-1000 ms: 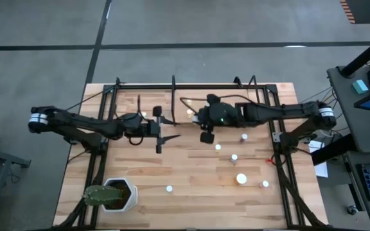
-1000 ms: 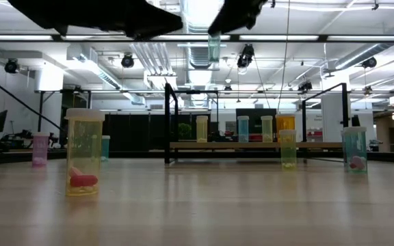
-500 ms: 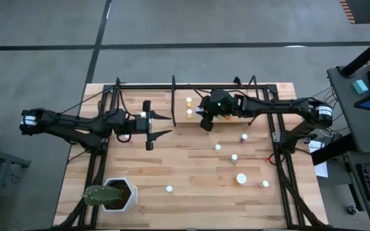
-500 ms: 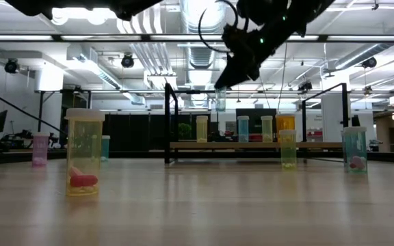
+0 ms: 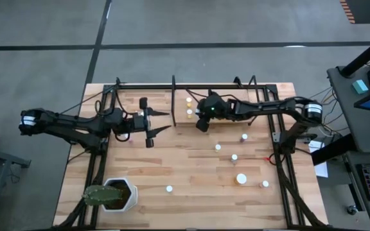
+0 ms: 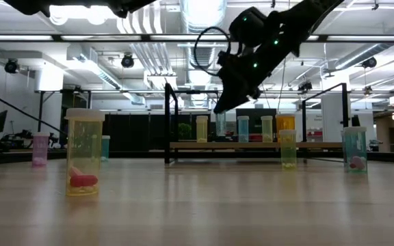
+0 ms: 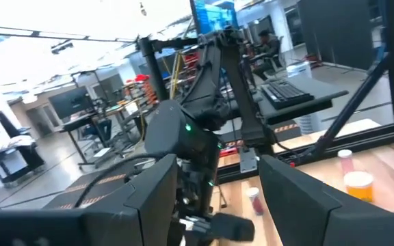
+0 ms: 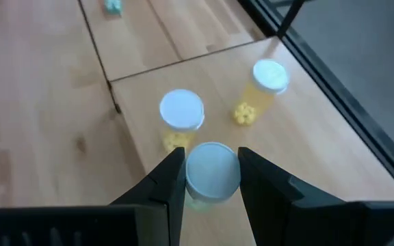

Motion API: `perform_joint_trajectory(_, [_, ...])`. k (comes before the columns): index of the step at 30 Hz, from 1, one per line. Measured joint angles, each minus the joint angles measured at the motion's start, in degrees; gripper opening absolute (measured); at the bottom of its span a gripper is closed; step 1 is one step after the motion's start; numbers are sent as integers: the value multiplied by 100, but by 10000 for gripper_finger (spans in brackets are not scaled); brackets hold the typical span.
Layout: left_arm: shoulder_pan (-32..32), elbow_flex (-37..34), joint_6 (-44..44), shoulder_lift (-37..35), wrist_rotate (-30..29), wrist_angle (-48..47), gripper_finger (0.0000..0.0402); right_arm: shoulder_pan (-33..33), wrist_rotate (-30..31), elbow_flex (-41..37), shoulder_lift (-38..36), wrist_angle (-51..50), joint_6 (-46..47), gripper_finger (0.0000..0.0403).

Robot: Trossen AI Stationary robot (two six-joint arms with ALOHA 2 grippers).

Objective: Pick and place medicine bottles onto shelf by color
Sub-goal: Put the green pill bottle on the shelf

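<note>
Placement is the step I'm in: my right gripper (image 8: 211,179) holds a bottle (image 8: 211,171) by its pale cap end, fingers (image 8: 166,179) closed snugly on either side of it, above the near edge of the shelf (image 8: 320,130). From above, the right gripper (image 5: 202,122) sits over the shelf's left part, just beside the two yellow bottles (image 5: 189,106) already standing there. My wrist camera shows those two clearly: one yellow bottle (image 8: 180,116) close ahead of the held one and a second (image 8: 268,80) further along, both upright with yellow pills inside. The held bottle's body is hidden under its cap, so I cannot tell its colour from here; in the low view it hangs at the right gripper (image 6: 221,109), clear of the shelf board (image 6: 252,145).

Left gripper (image 5: 149,122) waits over the table's left-centre, jaws standing well apart and holding nothing.

Several bottles remain on the table to the right, such as the wide white-topped one (image 5: 241,179), so I judge the task well short of done.

Next I would lower straight down until the base meets the board, keeping a gap from the nearest yellow bottle, then release and lift away vertically to avoid tipping it.
</note>
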Motion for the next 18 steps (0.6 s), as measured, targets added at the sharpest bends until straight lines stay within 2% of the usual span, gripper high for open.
perform_joint_trajectory(7, [0, 0, 0, 0, -41, 0, 192, 0, 125, 280, 261, -147, 82, 109])
perform_joint_trajectory(18, [0, -3, 0, 0, -41, 9, 192, 2, 65, 238, 278, -327, 237, 109])
